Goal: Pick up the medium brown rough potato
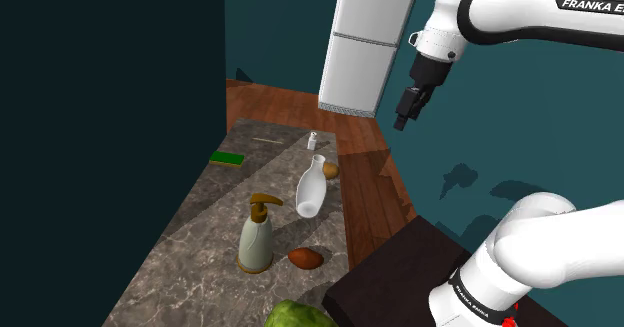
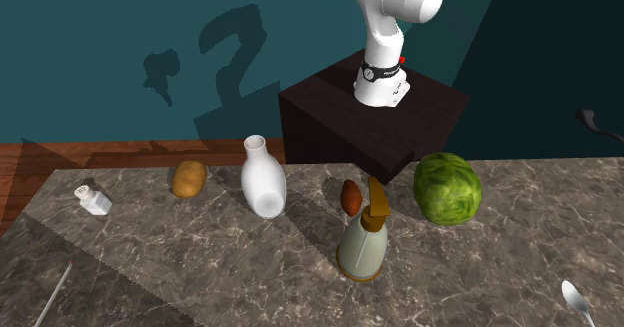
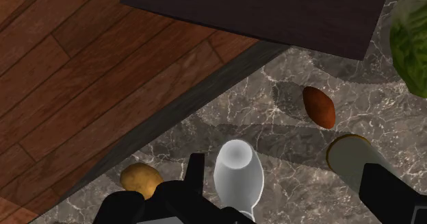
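A tan, rough potato point(image 1: 330, 171) point(image 2: 188, 178) point(image 3: 141, 179) lies on the marble counter point(image 1: 190, 245) close beside a white vase point(image 1: 311, 190) point(image 2: 263, 178) point(image 3: 238, 171). Nearer the stand lies a second, reddish-brown oval tuber point(image 1: 306, 258) point(image 2: 351, 195) point(image 3: 319, 106). My black gripper point(image 1: 402, 122) point(image 3: 286, 164) hangs high above the counter's edge, open and holding nothing. In the wrist view the vase shows between the fingers and the tan potato lies just outside one finger point(image 3: 196, 175), both far below.
A soap dispenser point(image 1: 257, 235) point(image 2: 365, 237) stands next to the reddish tuber. A green cabbage point(image 1: 297, 315) point(image 2: 447, 187) sits by the dark stand point(image 2: 375, 115). Farther off are a small shaker point(image 1: 313, 141) point(image 2: 93, 200), a green sponge point(image 1: 227, 158) and a spoon point(image 2: 577, 300). A wooden floor borders the counter.
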Action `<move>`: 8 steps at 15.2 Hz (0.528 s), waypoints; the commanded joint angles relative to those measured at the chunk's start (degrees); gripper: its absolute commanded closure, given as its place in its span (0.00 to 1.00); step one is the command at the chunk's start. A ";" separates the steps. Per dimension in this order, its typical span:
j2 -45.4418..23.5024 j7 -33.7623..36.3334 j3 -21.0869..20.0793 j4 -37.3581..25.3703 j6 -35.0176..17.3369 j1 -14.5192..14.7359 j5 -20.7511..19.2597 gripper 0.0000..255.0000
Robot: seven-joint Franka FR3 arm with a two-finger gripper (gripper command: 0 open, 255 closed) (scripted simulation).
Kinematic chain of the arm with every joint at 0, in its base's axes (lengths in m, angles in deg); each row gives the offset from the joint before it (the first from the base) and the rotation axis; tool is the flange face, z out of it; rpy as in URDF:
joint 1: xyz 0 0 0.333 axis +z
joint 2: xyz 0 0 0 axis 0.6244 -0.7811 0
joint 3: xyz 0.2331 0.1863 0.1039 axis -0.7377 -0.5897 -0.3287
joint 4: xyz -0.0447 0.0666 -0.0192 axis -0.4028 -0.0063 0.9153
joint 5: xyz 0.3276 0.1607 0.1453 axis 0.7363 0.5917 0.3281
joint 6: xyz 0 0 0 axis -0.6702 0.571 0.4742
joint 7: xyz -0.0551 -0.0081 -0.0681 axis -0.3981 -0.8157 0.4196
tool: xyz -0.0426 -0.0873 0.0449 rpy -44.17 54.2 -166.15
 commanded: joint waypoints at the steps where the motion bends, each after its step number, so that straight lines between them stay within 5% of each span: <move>1: 0.00 0.00 0.00 0.00 0.00 0.00 0.00 0.00; 8: -1.88 -0.42 -1.35 11.56 -14.04 2.54 3.43 0.00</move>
